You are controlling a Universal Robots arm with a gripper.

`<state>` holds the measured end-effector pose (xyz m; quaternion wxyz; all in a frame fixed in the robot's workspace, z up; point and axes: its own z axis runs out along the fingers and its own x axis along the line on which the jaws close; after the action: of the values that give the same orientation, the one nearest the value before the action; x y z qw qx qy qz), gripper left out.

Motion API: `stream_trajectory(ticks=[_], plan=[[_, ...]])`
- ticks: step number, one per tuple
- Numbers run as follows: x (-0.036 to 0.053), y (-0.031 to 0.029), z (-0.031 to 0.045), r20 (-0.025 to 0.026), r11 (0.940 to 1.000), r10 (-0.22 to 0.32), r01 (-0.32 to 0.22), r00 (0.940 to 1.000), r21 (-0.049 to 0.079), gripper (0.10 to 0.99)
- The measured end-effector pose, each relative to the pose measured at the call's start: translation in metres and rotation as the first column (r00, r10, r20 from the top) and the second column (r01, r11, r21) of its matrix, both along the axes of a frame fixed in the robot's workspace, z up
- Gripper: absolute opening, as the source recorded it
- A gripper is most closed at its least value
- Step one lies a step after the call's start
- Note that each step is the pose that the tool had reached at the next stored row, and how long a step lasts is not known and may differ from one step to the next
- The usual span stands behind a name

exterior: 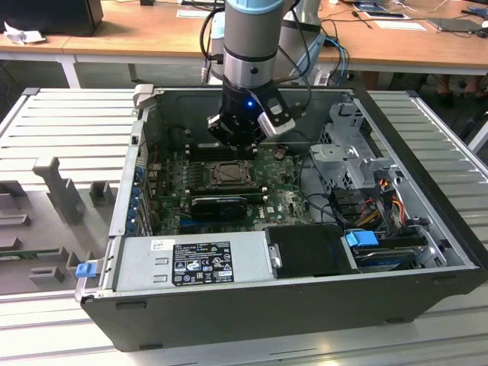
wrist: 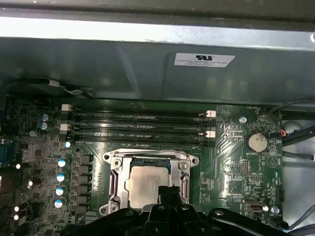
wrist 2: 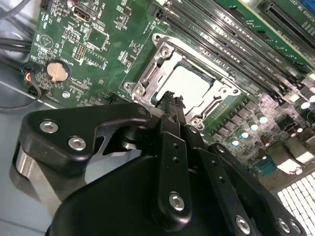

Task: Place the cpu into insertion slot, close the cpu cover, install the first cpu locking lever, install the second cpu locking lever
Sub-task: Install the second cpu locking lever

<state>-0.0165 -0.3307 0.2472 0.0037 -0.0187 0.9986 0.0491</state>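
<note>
The cpu [wrist: 147, 186] lies flat in the insertion slot [wrist: 114, 168] on the green motherboard, its pale silver face up. It also shows in the second wrist view as the cpu [wrist 2: 189, 84]. The cpu cover [wrist: 147, 158] is a metal frame lying down around the chip, seen too as the cpu cover [wrist 2: 156, 69]. My gripper [wrist: 167, 191] hangs just above the socket's near edge, fingers shut together with nothing between them; its tips [wrist 2: 170, 101] overlap the frame's rim. In the exterior view the gripper [exterior: 239, 143] is inside the case above the socket [exterior: 227, 175]. I cannot tell how the locking levers sit.
Long black memory slots [wrist: 138, 125] run beside the socket. A coin battery [wrist: 256, 142] sits on the board. A black card [exterior: 219, 206], the grey power supply [exterior: 191, 259] and the drive cage with cables [exterior: 358, 164] crowd the case. The case walls [exterior: 130, 175] hem the board in.
</note>
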Motion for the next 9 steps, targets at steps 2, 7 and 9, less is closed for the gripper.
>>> stream_trajectory(ticks=[2, 7, 9], plan=[[0.0000, -0.0001, 0.0053, 0.0000, 1.0000, 0.000, 0.000, 1.0000, 0.000, 0.106], [0.0000, -0.0044, 0.0088, 0.0000, 1.0000, 0.000, 0.000, 1.0000, 0.000, 0.106], [0.0000, -0.0086, 0.0088, -0.0001, 1.0000, 0.000, 0.000, 1.0000, 0.000, 0.106]])
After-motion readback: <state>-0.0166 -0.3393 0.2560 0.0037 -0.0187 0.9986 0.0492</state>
